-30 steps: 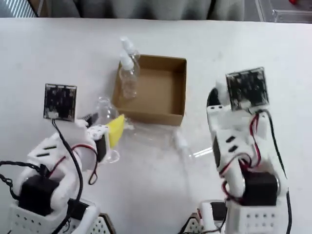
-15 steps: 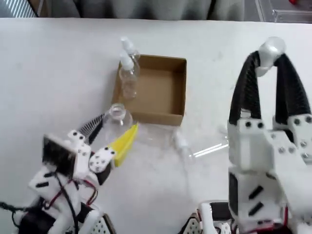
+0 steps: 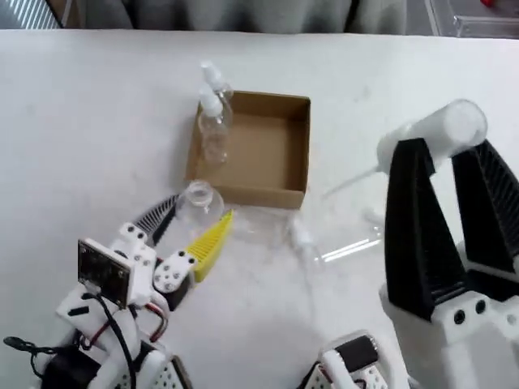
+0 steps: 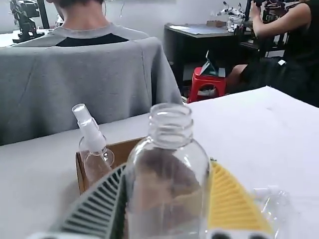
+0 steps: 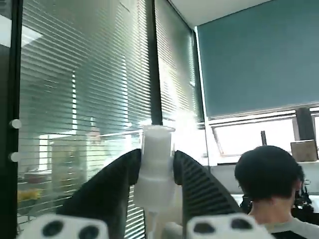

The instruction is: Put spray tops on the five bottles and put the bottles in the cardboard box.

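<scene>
My left gripper (image 3: pixel 201 207) is shut on a clear open-necked bottle (image 3: pixel 197 197), held upright just in front of the cardboard box (image 3: pixel 285 166). In the left wrist view the bottle (image 4: pixel 169 164) stands between the grey finger (image 4: pixel 94 214) and the yellow finger (image 4: pixel 232 204). My right gripper (image 3: pixel 446 146) is raised high at the right, shut on a white spray top (image 3: pixel 442 128) whose thin tube points toward the box. The right wrist view shows that spray top (image 5: pixel 157 172) pinched between two black fingers (image 5: pixel 107 184). Two capped bottles (image 3: pixel 213 121) stand at the box's far left corner.
A loose spray top (image 3: pixel 300 235) and clear bottles or plastic (image 3: pixel 349 247) lie on the white table (image 3: pixel 97 105) in front of the box, between the arms. A capped bottle (image 4: pixel 92 149) stands at the box's edge beyond the held one.
The left gripper closed on the open bottle and swung it right toward the box's front. The right arm rose from pointing down at the table, lifting the spray top high.
</scene>
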You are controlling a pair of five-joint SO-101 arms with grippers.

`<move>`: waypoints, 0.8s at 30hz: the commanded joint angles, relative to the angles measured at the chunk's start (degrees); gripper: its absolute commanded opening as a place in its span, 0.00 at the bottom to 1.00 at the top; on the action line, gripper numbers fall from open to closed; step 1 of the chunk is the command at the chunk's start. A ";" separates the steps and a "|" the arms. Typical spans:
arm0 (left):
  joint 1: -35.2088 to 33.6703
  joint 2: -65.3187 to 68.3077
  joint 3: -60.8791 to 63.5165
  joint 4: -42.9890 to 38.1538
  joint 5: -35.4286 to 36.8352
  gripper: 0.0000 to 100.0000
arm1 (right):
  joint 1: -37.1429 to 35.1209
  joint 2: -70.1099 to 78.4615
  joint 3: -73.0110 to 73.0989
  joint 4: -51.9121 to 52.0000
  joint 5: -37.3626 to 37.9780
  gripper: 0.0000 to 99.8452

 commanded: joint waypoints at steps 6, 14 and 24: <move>0.04 -0.57 -3.52 3.96 -0.97 0.02 | -6.73 1.36 -0.44 6.37 -5.36 0.01; 0.04 -0.57 -3.87 5.98 -0.97 0.02 | -8.57 -0.75 13.36 -4.97 -5.01 0.01; -0.04 -0.57 -3.60 6.07 -0.97 0.02 | -8.66 5.67 21.71 -18.59 -1.85 0.01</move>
